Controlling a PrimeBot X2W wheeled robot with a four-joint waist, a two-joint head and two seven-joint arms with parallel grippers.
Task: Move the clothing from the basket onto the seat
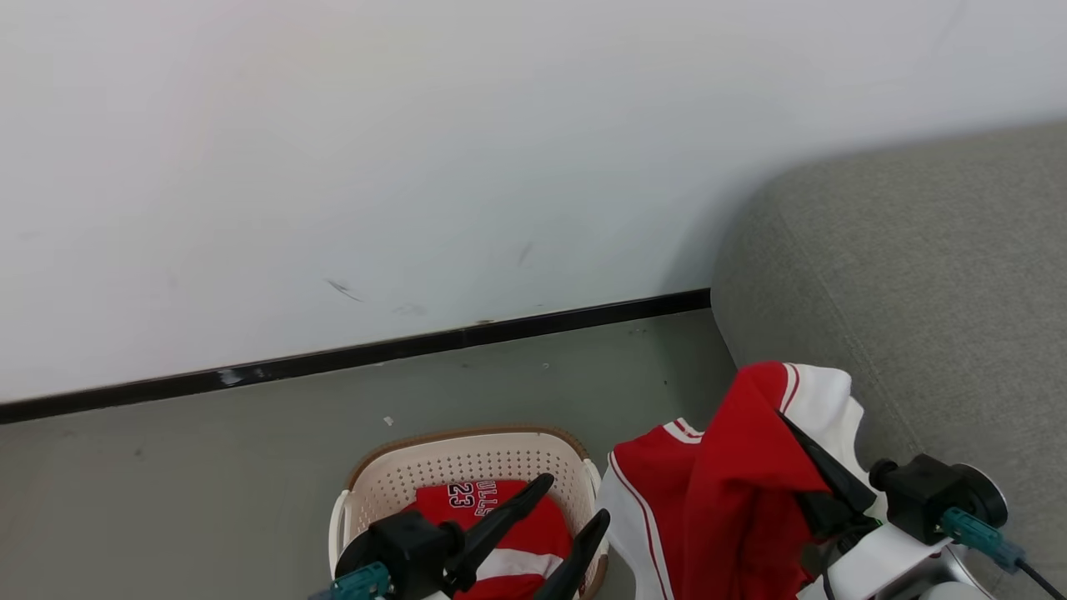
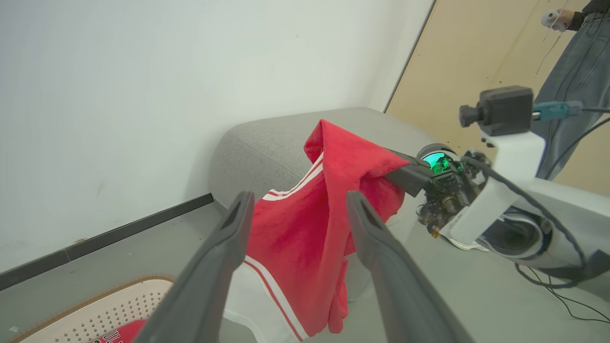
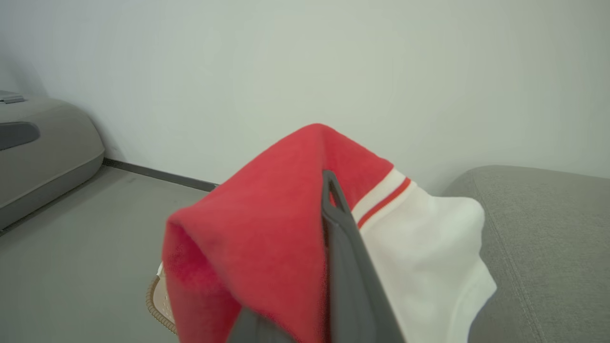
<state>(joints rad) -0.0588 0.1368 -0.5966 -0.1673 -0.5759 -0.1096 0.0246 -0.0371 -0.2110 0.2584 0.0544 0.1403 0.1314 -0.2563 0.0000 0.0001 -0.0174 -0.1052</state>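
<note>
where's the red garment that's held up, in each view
Head view: red garment at lower right, beside the basket.
Left wrist view: centre, hanging down.
Right wrist view: lower centre.
Shared landmark: grey sofa, close by it in all three views.

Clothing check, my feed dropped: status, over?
Right hand shut on red garment, held beside seat. Left hand open over basket, jersey inside. Nothing blocking.
</note>
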